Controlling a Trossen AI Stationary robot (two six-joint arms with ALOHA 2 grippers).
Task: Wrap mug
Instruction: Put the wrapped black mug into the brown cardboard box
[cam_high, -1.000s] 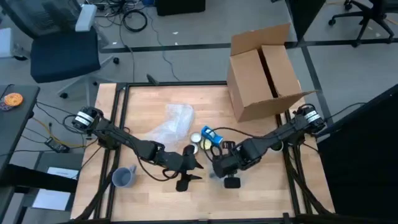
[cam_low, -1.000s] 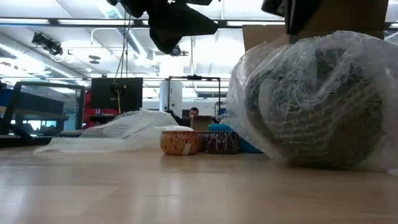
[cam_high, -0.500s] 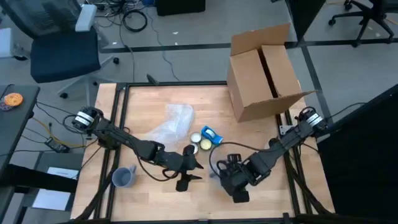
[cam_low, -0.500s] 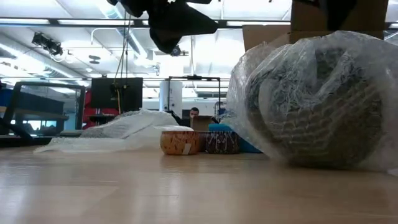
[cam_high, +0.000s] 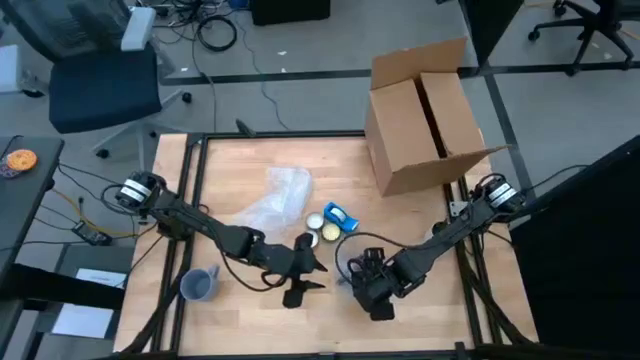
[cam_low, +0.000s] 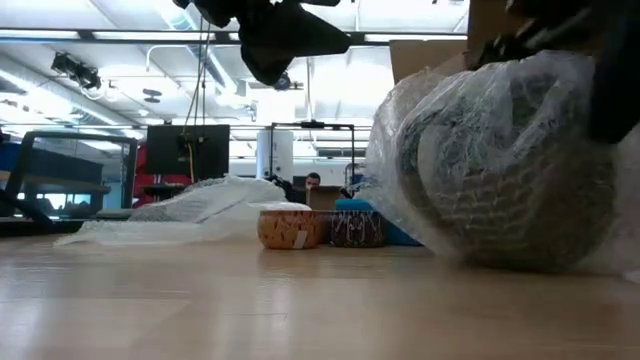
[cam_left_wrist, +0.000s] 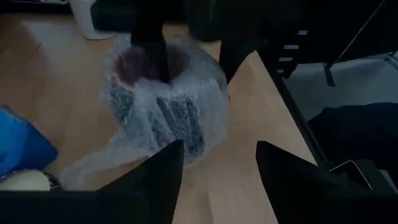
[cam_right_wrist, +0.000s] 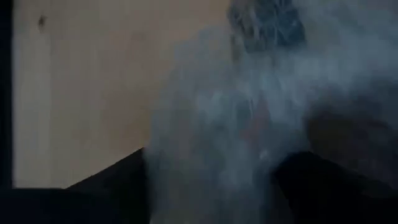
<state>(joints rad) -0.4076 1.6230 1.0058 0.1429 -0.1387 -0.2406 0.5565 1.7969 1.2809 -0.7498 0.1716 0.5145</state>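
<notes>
The wooden desk (cam_high: 230, 170) filled the high view's centre, office floor around it; an open cardboard box (cam_high: 425, 115) stood upper right; the bubble-wrapped mug (cam_left_wrist: 165, 102) lay low centre under the right pincer (cam_high: 372, 290), its spread unclear; the left pincer (cam_left_wrist: 214, 177) gaped empty.

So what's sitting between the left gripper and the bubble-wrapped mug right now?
No other object: in the left wrist view, only wooden table and a loose end of the bubble wrap lie between the left gripper and the wrapped mug. The right gripper is at the mug's far side.
</notes>
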